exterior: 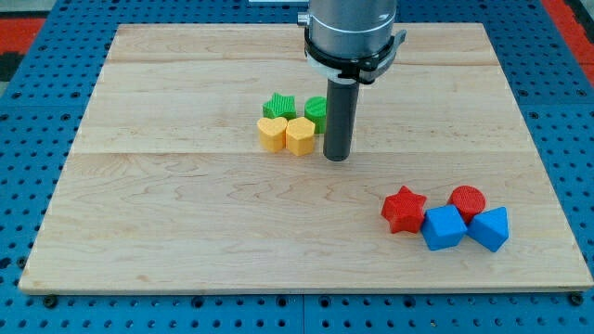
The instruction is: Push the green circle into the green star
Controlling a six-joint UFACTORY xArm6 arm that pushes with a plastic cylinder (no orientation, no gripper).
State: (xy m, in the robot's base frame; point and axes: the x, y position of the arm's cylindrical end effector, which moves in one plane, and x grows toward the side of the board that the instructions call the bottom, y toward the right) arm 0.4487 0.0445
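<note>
The green circle [316, 112] sits near the board's middle, partly hidden behind my rod. The green star [278, 106] lies just to its left, a small gap or light contact between them; I cannot tell which. My tip [336, 158] rests on the board just right of and below the green circle, beside the yellow hexagon [300, 135]. The yellow heart [271, 133] sits left of the hexagon, below the star.
At the view's lower right lie a red star [404, 209], a red circle [467, 199], a blue cube [444, 227] and a blue triangle [490, 228]. The wooden board [167, 204] sits on a blue pegboard.
</note>
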